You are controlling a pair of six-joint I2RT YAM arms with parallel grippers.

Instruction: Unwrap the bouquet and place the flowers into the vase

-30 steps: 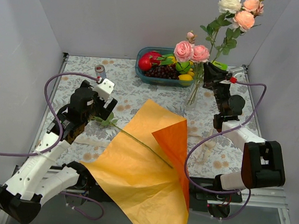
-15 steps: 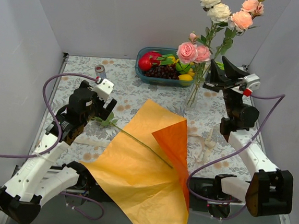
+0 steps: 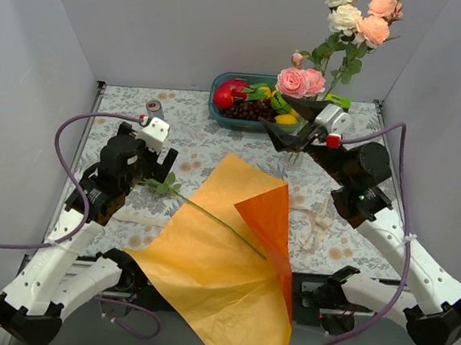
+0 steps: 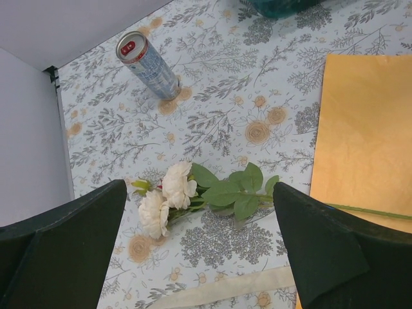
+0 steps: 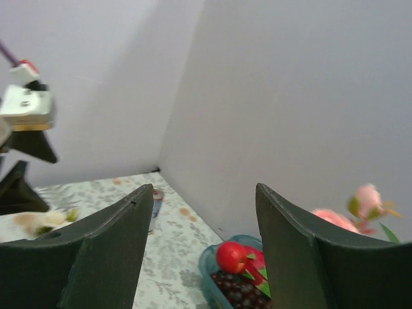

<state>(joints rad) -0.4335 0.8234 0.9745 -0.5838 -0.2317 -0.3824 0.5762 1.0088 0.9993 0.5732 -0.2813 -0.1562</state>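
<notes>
The orange wrapping paper lies unfolded in the middle of the table. One white-rose stem lies across its left edge. Its white roses rest on the tablecloth straight below my left gripper, which hangs open and touches nothing. Pink roses and taller peach and cream roses stand in the clear vase. Most of the vase is hidden behind my right gripper. That gripper is open and empty, and points left just in front of the stems.
A blue tub of fruit stands at the back behind the vase, and a silver can at back left. Cream ribbon lies loose to the right of the paper, with a strip near the left gripper. Grey walls close three sides.
My right arm swung from the vase's right side across to its front. Its jaws opened wider and let go of the tall roses. The left arm hardly moved.
</notes>
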